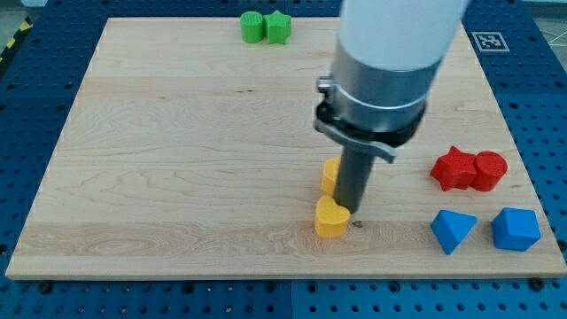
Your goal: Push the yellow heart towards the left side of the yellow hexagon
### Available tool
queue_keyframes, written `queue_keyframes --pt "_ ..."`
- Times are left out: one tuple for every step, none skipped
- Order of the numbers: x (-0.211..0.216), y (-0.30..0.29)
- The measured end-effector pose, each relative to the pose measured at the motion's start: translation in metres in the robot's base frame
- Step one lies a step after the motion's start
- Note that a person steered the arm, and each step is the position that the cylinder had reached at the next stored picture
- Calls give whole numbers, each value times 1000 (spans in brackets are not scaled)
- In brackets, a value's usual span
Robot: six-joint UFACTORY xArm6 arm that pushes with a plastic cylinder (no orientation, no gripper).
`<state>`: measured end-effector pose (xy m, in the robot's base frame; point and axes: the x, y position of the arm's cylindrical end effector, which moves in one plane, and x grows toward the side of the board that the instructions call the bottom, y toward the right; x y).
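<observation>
The yellow heart (pixel 330 217) lies on the wooden board (pixel 177 159) near the view's bottom, right of centre. The yellow hexagon (pixel 329 176) sits just above it, mostly hidden behind my rod. My tip (pixel 352 211) stands on the board right beside the heart's upper right edge, touching or almost touching it, and directly in front of the hexagon's right part. Heart and hexagon are very close, the heart below the hexagon.
Two green blocks (pixel 265 27) sit together at the view's top. Two red blocks (pixel 469 169) sit together at the right. A blue triangular block (pixel 453 230) and a blue block (pixel 516 229) lie at the bottom right. The arm's large body hangs over the upper right.
</observation>
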<state>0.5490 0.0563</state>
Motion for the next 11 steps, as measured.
queue_keyframes --pt "0 -7" --pt "1 10" --pt "10 21" --pt "25 21" --pt "38 18" --pt "48 -4" --pt "52 -24" --pt "44 -25" --pt "30 -26" --pt "15 -33" --pt "2 -40"
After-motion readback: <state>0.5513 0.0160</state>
